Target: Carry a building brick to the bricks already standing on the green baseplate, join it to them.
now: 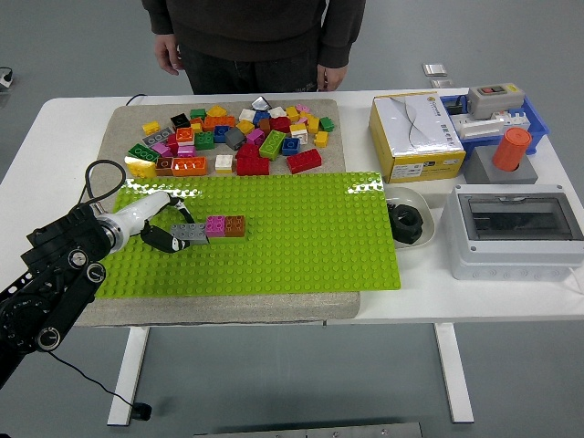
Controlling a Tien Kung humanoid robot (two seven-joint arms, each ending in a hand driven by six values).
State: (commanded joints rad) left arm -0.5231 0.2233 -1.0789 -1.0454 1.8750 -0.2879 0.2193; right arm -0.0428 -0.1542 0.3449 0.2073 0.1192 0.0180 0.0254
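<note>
The robot's left hand (pixel 162 230) closes its fingers on a grey brick (pixel 189 232) at the pink brick's (pixel 215 225) left end on the green baseplate (pixel 301 228). Misaligned studs could leave it unseated; a hard push might dislodge the row.

Person (pixel 254 36) cut off above the chest

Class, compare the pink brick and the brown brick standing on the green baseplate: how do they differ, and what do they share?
The pink brick sits mid-row, between the grey brick and the brown brick; the brown brick ends the row on the right. Pink lies nearer the left hand; brown farther. Both stand joined on the green baseplate.
</note>
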